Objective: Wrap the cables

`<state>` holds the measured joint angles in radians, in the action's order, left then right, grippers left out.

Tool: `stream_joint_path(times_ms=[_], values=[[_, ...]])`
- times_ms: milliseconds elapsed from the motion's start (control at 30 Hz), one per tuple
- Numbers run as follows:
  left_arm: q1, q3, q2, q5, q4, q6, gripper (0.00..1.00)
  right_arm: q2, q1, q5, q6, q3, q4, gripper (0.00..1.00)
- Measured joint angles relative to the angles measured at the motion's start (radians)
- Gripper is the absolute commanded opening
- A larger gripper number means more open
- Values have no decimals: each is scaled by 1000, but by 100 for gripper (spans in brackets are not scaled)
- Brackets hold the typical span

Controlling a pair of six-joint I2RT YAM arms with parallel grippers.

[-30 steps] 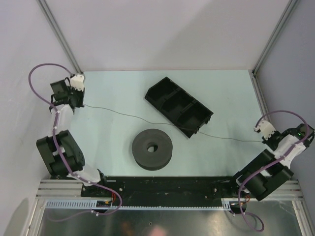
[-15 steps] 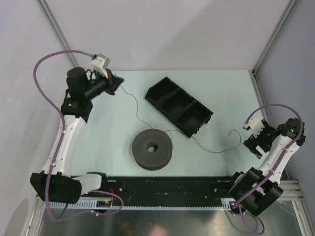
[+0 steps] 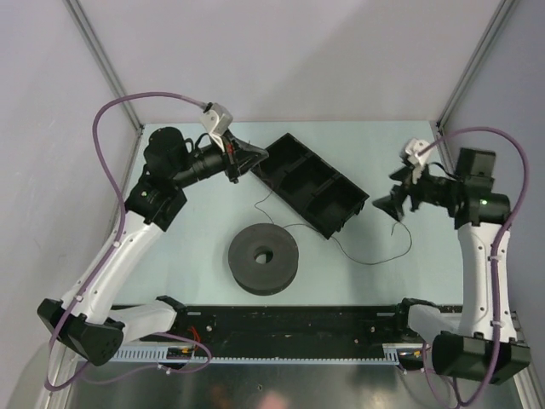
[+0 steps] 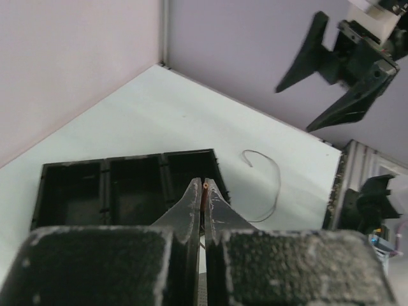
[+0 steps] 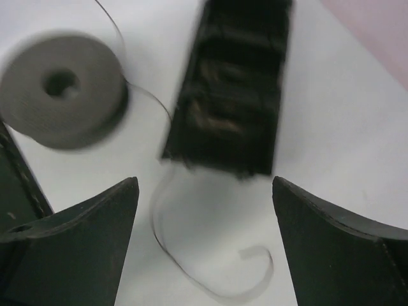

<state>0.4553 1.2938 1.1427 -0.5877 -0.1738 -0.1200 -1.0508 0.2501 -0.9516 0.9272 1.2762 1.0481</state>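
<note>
The cable [image 3: 368, 262], taut between both grippers a second ago, has been released by the right gripper [image 3: 387, 207], now wide open, and lies slack. One end stays pinched in the closed left gripper [image 3: 262, 154], so winding onto the spool [image 3: 263, 258] seems prepared. Its long axis runs from upper centre-left to lower right of centre, the free end hooking upward.

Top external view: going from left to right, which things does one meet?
Dark grey round spool → black three-compartment tray → open right claw. The left claw, shut on the thin dark wire, shares the spool's span: omitted.
</note>
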Motion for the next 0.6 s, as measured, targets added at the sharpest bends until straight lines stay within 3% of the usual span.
stream_joint_path(times_ms=[33,67,233,433,600], values=[[16,-6,-2,0,19,-15,0,8,-39,-3,-121,-5,-95,89],[29,-12,-2,0,39,-33,0,12,-152,-2,-228,-9,-182,89],[70,-55,-5,0,149,-132,0,12,-507,67,-587,-20,-557,90],[106,-80,-6,1,226,-225,0,-60,-791,200,-750,-20,-873,86],[127,-105,-7,8,256,-269,0,-151,-893,274,-817,-27,-1032,76]])
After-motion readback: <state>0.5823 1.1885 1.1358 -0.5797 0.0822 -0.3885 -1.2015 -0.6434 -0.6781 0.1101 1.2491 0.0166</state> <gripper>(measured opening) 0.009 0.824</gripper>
